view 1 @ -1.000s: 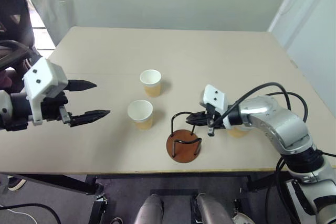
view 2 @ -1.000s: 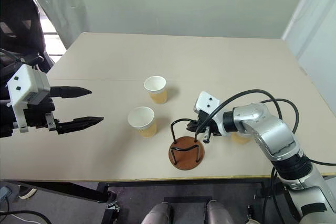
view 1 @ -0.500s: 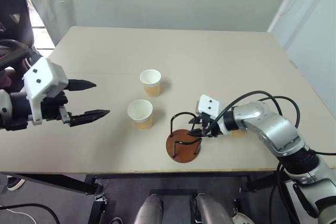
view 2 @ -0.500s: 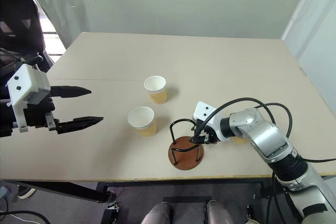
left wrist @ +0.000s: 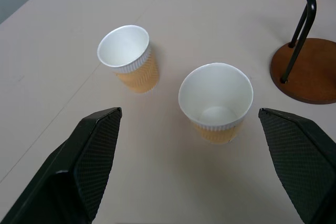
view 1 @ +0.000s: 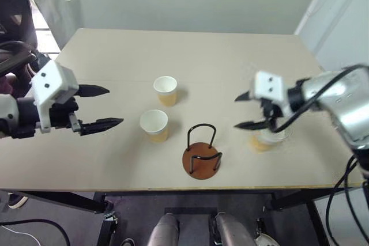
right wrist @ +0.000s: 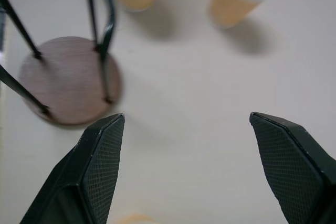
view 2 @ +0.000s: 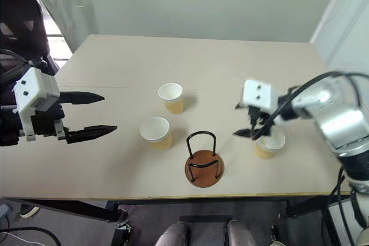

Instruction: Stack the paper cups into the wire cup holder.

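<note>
**Holder empty, three cups loose on the table**

Wire cup holder (view 1: pixel 202 154) stands near the front edge. Two paper cups (view 1: pixel 154 125) sit at its ten o'clock, a third at three. Left gripper (view 1: pixel 99 108) and right gripper (view 1: pixel 247 111) hover spread wide, empty.

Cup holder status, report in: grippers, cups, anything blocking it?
Left gripper open, empty. Right gripper open, empty, above third cup. Wire cup holder upright, empty. All three paper cups on table; two left of holder. Nothing blocking.

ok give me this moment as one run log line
left gripper: open, empty | right gripper: open, empty, above paper cup | wire cup holder: empty | three cups on table
</note>
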